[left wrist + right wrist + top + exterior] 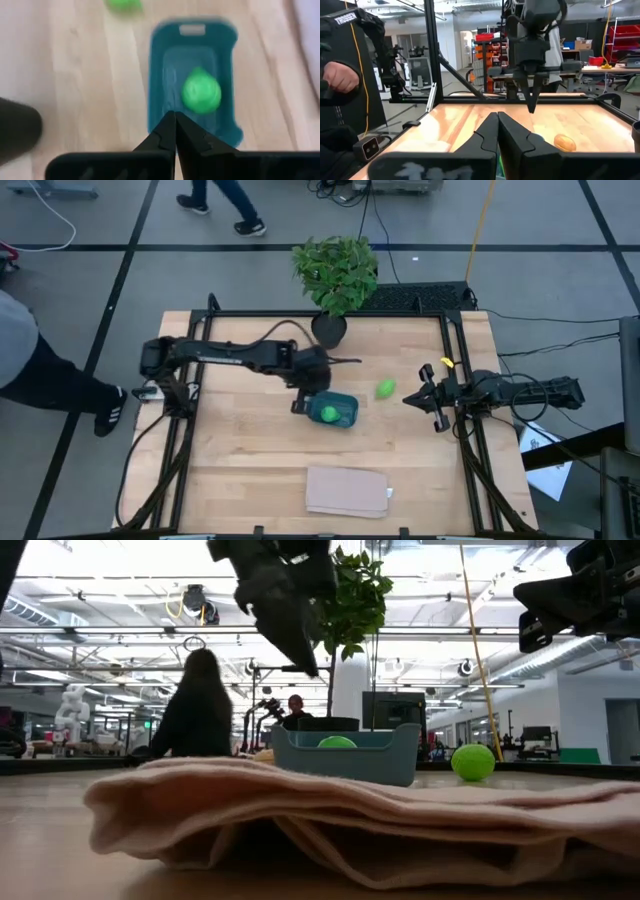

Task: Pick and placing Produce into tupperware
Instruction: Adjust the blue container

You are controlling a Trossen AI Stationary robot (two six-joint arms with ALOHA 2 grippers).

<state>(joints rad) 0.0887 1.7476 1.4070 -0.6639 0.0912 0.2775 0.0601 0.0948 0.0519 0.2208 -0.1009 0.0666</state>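
The teal tupperware point(343, 411) sits mid-table on its base, also showing in the left wrist view point(160, 75) and the low view point(345, 758). One green piece point(328, 414) point(201, 90) lies inside it. A second green piece point(385, 389) point(473, 762) rests on the table to its right. The orange-tan piece point(565, 142) lies on the wood and shows only in the right wrist view and, in part, in the low view. My left gripper point(305, 398) point(175, 120) hangs shut, pointing down above the container's left end, touching nothing. My right gripper point(420, 395) point(497, 120) is shut and raised near the table's right side.
A potted plant point(335, 275) stands at the table's far edge behind the container. A folded tan pad point(347, 490) lies near the near edge and fills the low view's foreground point(340, 820). People stand beyond the table. Bare wood shows left of the container.
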